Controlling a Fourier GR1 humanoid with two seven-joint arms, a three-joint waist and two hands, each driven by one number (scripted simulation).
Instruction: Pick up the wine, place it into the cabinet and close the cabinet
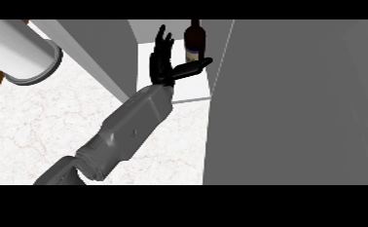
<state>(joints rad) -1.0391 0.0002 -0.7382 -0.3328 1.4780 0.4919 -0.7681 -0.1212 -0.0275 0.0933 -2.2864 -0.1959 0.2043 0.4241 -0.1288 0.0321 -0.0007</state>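
Observation:
A dark wine bottle point(194, 38) with a pale label band stands upright inside the open cabinet, at the back of its white floor point(193, 88). My left hand point(162, 66) is inside the cabinet opening, just left of the bottle. Its fingers are straight and point away from me. The thumb point(195, 67) sticks out to the right, below the bottle's label; I cannot tell whether it touches the bottle. The hand is open and holds nothing. My right hand does not show.
A large grey panel, the cabinet's open door point(287, 104), fills the right half of the view. Another grey panel point(101, 55) borders the opening on the left. A white cylinder point(25, 55) lies at the upper left above the marble counter point(43, 123).

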